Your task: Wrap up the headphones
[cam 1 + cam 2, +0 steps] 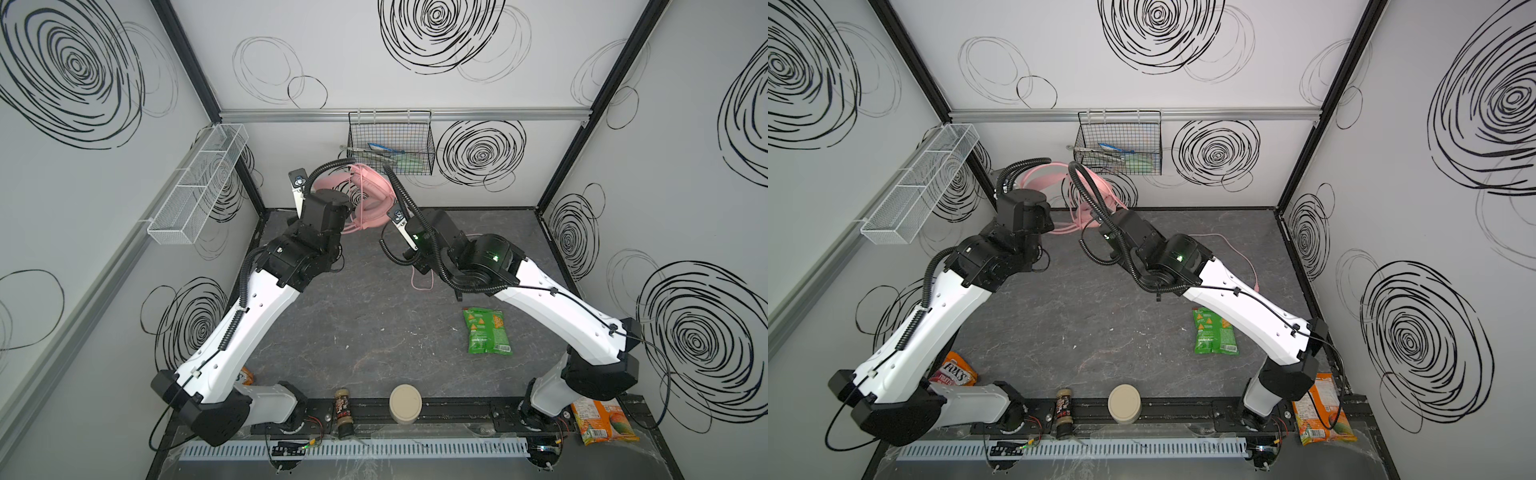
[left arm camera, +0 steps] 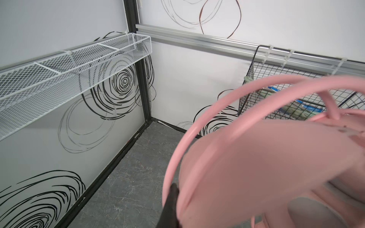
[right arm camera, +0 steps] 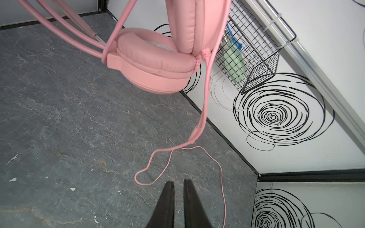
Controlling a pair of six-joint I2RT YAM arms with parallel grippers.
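Pink headphones hang above counter near back wall, left jaws pinching headband; right jaws narrowly apart, empty. I fear slack cable slipping my pinch, tangling

Headphones: one. Robot arms: two. Baskets: two. Snack bags: three. Spice bottle: one. Beige tub: one.

You are reading just one brand: "FOX'S" is showing in white letters on the orange bag, lying well short of the left gripper, beside that arm's base. Print on the green bag, bottle and packet is staying too blurred to read.
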